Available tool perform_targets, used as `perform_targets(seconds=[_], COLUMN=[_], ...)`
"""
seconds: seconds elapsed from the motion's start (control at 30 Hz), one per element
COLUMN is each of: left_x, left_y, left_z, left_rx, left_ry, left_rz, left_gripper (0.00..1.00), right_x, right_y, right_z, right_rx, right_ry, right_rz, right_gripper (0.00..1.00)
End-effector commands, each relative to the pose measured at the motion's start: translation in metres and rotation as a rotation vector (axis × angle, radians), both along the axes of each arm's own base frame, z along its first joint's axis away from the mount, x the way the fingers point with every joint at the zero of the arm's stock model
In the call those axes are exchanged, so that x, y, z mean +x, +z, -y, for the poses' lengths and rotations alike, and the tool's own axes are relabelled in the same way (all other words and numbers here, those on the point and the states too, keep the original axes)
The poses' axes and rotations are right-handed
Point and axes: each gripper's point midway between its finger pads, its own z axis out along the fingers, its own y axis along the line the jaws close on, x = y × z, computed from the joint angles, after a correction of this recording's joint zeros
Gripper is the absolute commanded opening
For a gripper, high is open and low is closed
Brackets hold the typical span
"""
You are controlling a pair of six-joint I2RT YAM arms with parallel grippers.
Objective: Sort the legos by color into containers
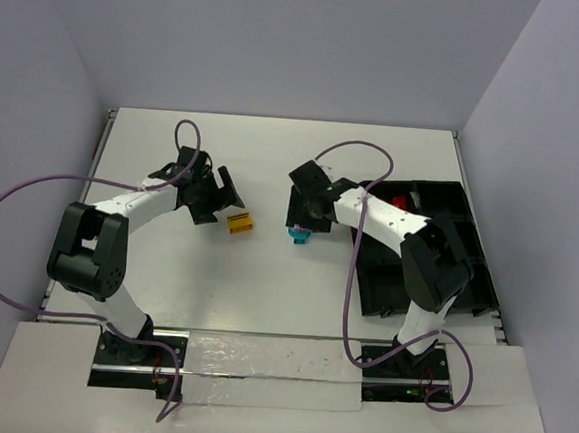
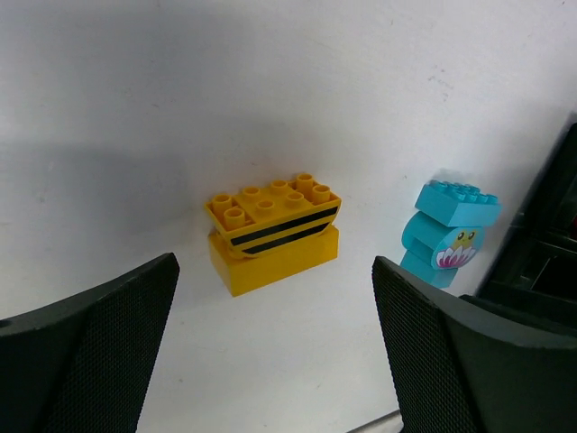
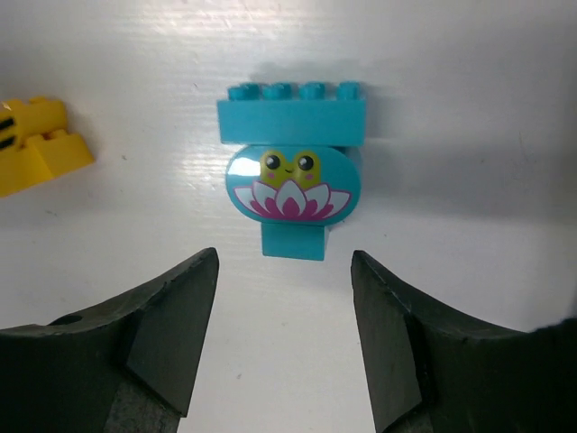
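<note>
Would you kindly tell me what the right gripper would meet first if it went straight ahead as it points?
Probably the cyan lego, lying centred just ahead of the right gripper; depth is unclear.

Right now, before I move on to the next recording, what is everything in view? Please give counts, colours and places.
yellow lego: one stack, yellow-orange with black stripes, on the table left of centre
cyan lego: one stack, cyan with a flower-face print, on the table at centre
red lego: one visible, red, in a far bin of the tray
tray: one, black, several joined bins, right side of the table
table: one, white
cables: two, purple, one looping along each arm
left arm: white and black, jaws open, facing the yellow lego
right arm: white and black, jaws open, facing the cyan lego
</note>
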Motion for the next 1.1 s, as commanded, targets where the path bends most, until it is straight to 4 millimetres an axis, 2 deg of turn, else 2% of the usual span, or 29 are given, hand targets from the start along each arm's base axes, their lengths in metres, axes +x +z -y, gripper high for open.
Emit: perform_targets(seconds=[0.0, 0.13, 0.33, 0.67, 0.9, 1.07], left_x=[0.015, 0.012, 0.006, 0.004, 0.002, 0.003], left_y=[0.063, 0.08, 0.085, 0.093, 0.088, 0.086], left_z=[-0.015, -0.018, -0.012, -0.012, -0.009, -0.008], left_rx=[0.058, 0.052, 0.018, 0.014, 0.002, 0.0], left_ry=[0.024, 0.029, 0.009, -0.003, -0.013, -0.016], left_rz=[0.165, 0.199, 0.2, 0.218, 0.209, 0.203], left_gripper=[0.95, 0.95, 0.94, 0.92, 0.91, 0.9], right_x=[0.029, 0.041, 0.053, 0.053, 0.051, 0.053], right_y=[0.023, 0.012, -0.01, -0.034, -0.031, -0.009], right_z=[0.004, -0.001, -0.014, -0.005, 0.004, 0.005], right_rx=[-0.033, -0.058, -0.07, -0.134, -0.162, -0.151], right_ry=[-0.023, -0.011, 0.007, -0.014, -0.031, -0.03], right_rz=[0.072, 0.044, -0.003, -0.031, -0.01, 0.034], right_gripper=[0.74, 0.78, 0.79, 0.79, 0.79, 0.8])
